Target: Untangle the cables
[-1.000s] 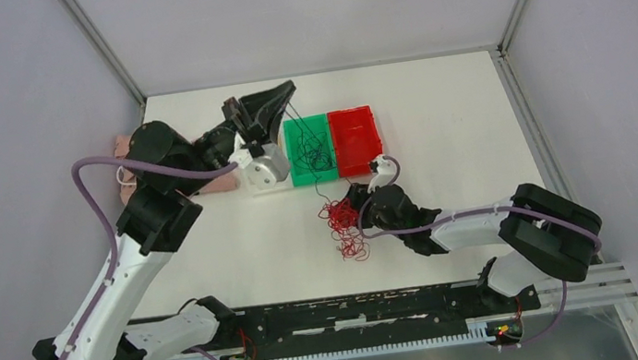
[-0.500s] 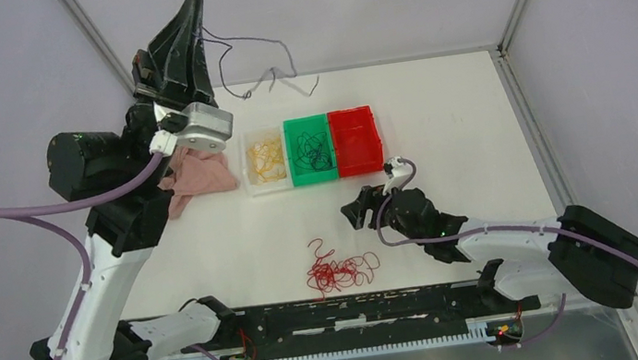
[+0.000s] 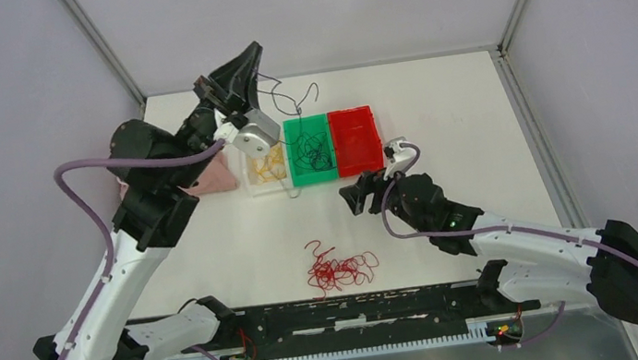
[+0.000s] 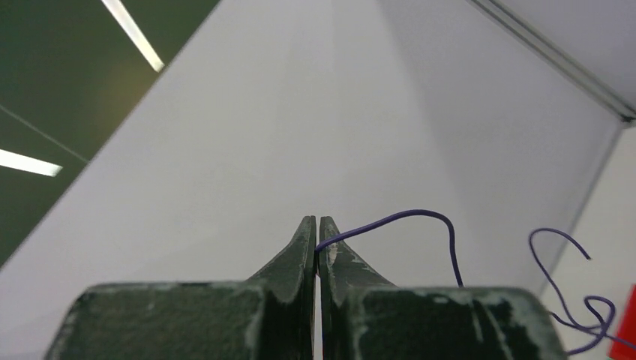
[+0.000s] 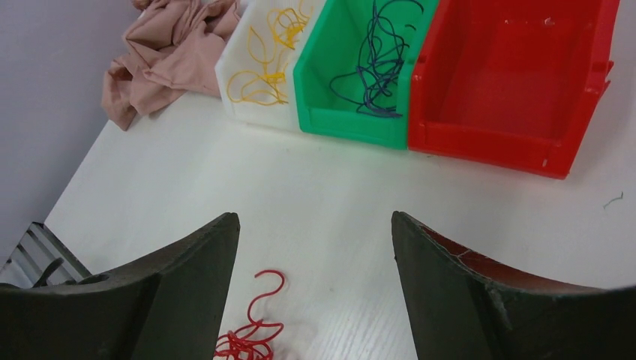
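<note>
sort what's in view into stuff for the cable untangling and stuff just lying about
For the job: purple cable pinched in left gripper; red cables; yellow cables in white bin; dark cables in green bin; red bin.
Lying about: pink cloth.

The left arm [image 3: 118,272] reaches up, its left gripper [image 4: 316,222] raised with fingers pinched together on a purple cable [image 4: 390,219]. The right arm [image 3: 528,243] stretches low, its right gripper [image 5: 311,225] spread wide and tilted downward.

Red cables [image 5: 241,341] cut off at my right wrist view's bottom edge; pink cloth [image 3: 220,180] mostly hidden behind my left arm [image 3: 154,155].
</note>
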